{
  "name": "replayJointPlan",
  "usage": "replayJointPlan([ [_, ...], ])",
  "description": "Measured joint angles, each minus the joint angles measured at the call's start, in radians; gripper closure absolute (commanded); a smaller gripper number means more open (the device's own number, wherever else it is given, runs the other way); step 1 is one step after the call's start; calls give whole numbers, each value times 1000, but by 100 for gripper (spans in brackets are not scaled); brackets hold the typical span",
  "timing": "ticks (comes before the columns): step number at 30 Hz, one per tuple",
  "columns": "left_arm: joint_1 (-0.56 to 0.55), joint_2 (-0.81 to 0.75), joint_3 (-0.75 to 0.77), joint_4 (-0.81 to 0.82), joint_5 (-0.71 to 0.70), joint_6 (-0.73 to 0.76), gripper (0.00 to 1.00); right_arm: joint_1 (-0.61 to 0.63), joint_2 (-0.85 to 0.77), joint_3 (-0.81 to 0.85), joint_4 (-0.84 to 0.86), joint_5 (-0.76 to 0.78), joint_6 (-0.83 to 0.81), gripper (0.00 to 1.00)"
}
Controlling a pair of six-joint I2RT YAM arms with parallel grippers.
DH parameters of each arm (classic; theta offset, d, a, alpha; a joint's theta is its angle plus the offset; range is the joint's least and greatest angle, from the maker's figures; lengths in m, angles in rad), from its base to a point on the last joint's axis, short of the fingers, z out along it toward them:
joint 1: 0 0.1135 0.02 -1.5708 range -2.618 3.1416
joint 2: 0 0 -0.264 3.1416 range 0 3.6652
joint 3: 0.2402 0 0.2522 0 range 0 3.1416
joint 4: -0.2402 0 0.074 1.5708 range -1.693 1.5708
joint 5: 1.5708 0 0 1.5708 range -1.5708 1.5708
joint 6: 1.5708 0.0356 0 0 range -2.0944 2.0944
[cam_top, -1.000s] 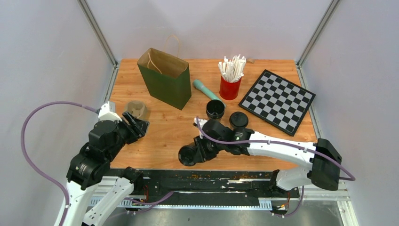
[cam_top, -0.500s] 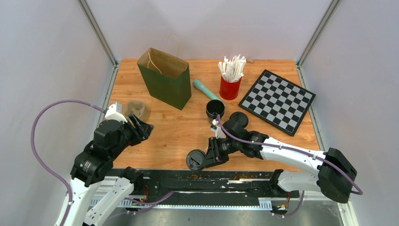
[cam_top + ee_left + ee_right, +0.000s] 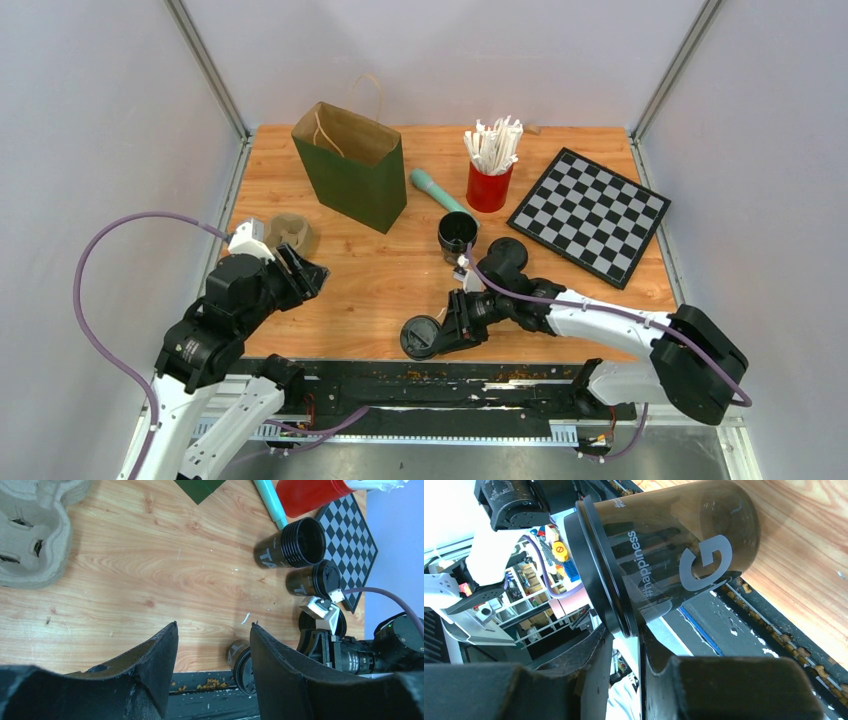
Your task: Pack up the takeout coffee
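While the open mouth of the green paper bag (image 3: 352, 170) is showing nothing inside, the packing is looking barely begun: the right gripper (image 3: 447, 328) is pinching a lidded dark cup (image 3: 420, 337) by its lid rim, holding it roughly upright at the near edge of the table (image 3: 370, 290). The left gripper (image 3: 303, 270) is hovering just beside the cardboard carrier (image 3: 290, 233), its fingers (image 3: 155, 655) spread wide and gripping nothing; the carrier's wells are holding no cup. A second lidded cup (image 3: 507, 253) and an uncapped cup (image 3: 458, 231) are waiting mid-table, so loading and bagging are, by my reading, all remaining. A teal tube (image 3: 435, 190), a red tumbler of straws (image 3: 489, 186) and a checkerboard (image 3: 590, 214) are crowding the back right, none blocking the way to the carrier.
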Motion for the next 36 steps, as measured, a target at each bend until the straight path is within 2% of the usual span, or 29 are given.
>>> replayJointPlan([
  [17, 0, 18, -23, 25, 3, 0, 38, -88, 19, -4, 26, -33, -9, 62],
  [27, 0, 19, -23, 26, 9, 11, 37, -100, -65, 48, -163, 43, -81, 29],
  [30, 0, 19, -23, 25, 9, 17, 37, -100, -120, 93, -233, 90, -112, 25],
  [34, 0, 25, -18, 25, 13, 19, 37, -78, -170, 222, -355, 208, -192, 19],
  [35, 0, 26, -15, 25, 13, 20, 37, -59, -170, 282, -396, 263, -230, 16],
  [36, 0, 26, -10, 24, 13, 21, 37, -41, -168, 323, -417, 299, -259, 8],
])
